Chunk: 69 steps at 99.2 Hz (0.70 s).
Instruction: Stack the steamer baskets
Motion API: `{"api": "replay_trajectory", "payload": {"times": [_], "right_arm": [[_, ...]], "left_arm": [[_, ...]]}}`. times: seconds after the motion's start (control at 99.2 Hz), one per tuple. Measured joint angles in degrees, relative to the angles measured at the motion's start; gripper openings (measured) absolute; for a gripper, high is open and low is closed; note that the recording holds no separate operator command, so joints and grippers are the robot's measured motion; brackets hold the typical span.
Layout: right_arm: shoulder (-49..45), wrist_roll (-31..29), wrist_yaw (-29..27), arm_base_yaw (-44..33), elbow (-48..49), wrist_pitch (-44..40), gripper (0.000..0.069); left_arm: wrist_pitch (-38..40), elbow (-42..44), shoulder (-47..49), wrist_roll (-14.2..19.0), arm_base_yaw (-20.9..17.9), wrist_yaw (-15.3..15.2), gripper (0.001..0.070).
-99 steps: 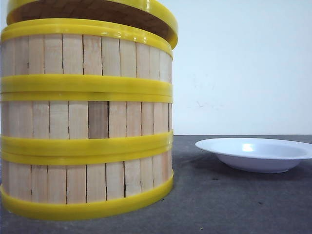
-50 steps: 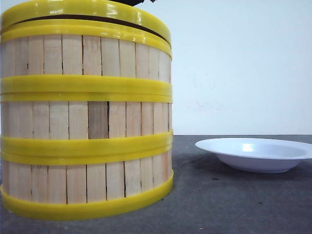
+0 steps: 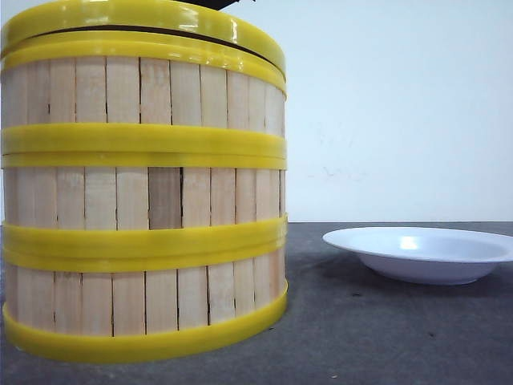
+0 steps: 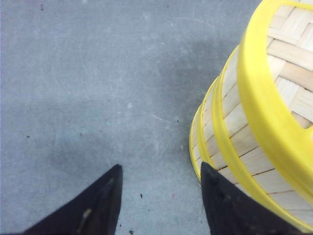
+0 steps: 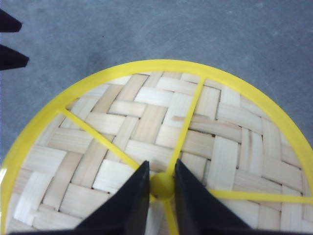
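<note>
**Lid going onto the finished stack**

Three steamer baskets [image 3: 144, 200] stood stacked at frame left on the worktop [image 3: 385, 337]. Right hand [image 5: 161, 188] was clamped on the lid knob [image 5: 162, 186]; woven lid [image 3: 144, 16] sat slightly tilted on top. Likely next: level it, release. Left hand [image 4: 159, 196] was apart, empty, just beside the stack. White plate [image 3: 421, 253] at right, out of the way.
</note>
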<state>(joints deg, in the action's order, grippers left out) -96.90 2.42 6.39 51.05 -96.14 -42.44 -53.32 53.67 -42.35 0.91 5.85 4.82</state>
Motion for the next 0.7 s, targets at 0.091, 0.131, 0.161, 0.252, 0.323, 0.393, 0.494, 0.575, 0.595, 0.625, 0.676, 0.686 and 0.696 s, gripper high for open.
{"api": "replay_trajectory", "payload": {"times": [0.091,0.131,0.161,0.252,0.323,0.393,0.494,0.575,0.595,0.625,0.676,0.686,0.696], "right_arm": [[0.0,0.13,0.02,0.02,-0.04,-0.24,0.0057],[0.0,0.15,0.0,0.26,-0.04,-0.28,0.0057],[0.0,0.17,-0.02,0.33,-0.04,-0.28,0.0057],[0.0,0.17,-0.02,0.33,-0.07,-0.39,0.0057],[0.0,0.17,-0.02,0.42,-0.09,-0.5,0.0057],[0.0,0.17,-0.02,0.61,-0.13,-0.61,0.0057],[0.0,0.17,-0.2,0.72,-0.15,-0.83,0.0057],[0.0,0.2,-0.22,0.74,-0.26,-1.09,0.0057],[0.02,0.2,-0.22,0.74,-0.26,-1.14,0.0058],[0.02,0.2,-0.22,0.74,-0.26,-1.16,0.0058],[0.02,0.2,-0.22,0.74,-0.26,-1.2,0.0064],[0.02,0.2,-0.22,0.76,-0.26,-1.22,0.0068],[0.02,0.2,-0.22,0.76,-0.26,-1.25,0.0074]], "left_arm": [[0.0,0.0,0.0,0.0,0.0,-0.02,0.03],[0.0,0.0,0.0,0.0,0.02,0.0,0.03],[0.0,0.0,0.0,0.0,0.02,0.0,0.03],[0.0,0.0,0.0,0.0,0.0,-0.02,0.03],[0.0,0.0,0.0,0.0,0.0,-0.02,0.03],[0.0,0.0,0.0,0.0,0.0,-0.02,0.03],[0.0,0.0,0.0,0.0,0.0,-0.02,0.03],[0.0,0.0,0.0,0.0,0.0,-0.02,0.03],[0.0,0.0,0.0,0.0,0.0,-0.02,0.03],[0.0,0.0,0.0,0.0,0.02,-0.02,0.03],[0.0,0.0,0.0,0.0,0.0,-0.02,0.03],[0.0,0.0,0.0,0.0,0.0,-0.02,0.03],[0.0,0.0,0.0,0.0,0.0,0.0,0.03]]}}
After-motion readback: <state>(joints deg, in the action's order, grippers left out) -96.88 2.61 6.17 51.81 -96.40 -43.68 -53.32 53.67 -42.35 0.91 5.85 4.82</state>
